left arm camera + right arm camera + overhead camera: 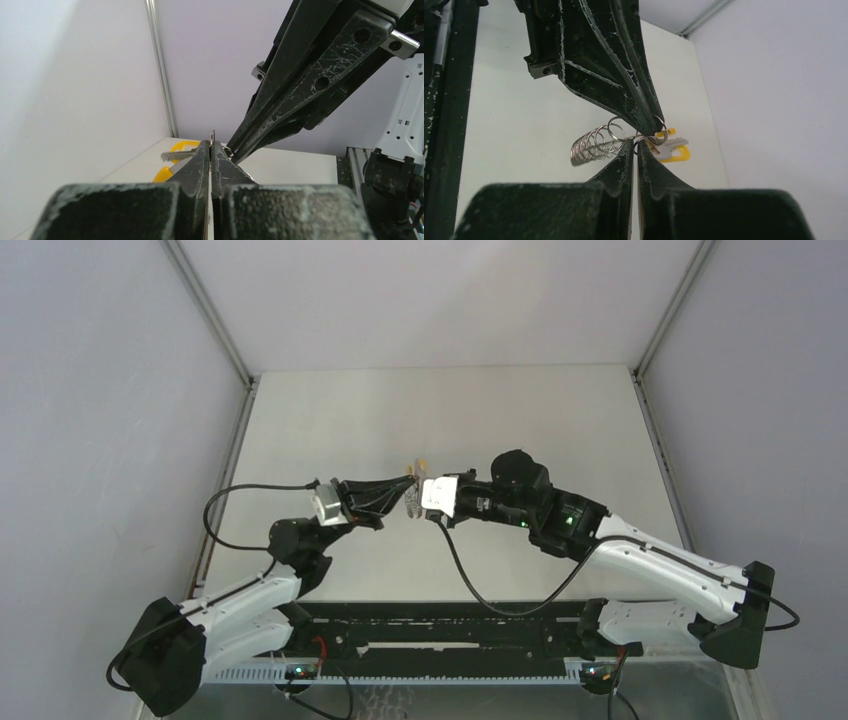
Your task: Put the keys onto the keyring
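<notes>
Both grippers meet tip to tip above the middle of the table (330, 420). My left gripper (408, 483) (212, 145) is shut, and the edge of a thin metal ring (213, 134) sticks out of its tips. In the right wrist view that small ring (660, 131) hangs at the left gripper's fingertips (651, 120), with a grey key (671, 146) and the yellow part of the keyring (681, 156) behind it. My right gripper (637, 145) (420, 495) is shut on a thin link beside a string of silver rings (591, 146). A key blade (172, 156) and the keyring's yellow rim (182, 146) show left of my left fingers.
The right gripper's fingers (300, 85) fill the upper right of the left wrist view. Metal frame posts (215, 320) (670, 310) and grey walls bound the table. The black rail (450, 630) with the arm bases lies along the near edge.
</notes>
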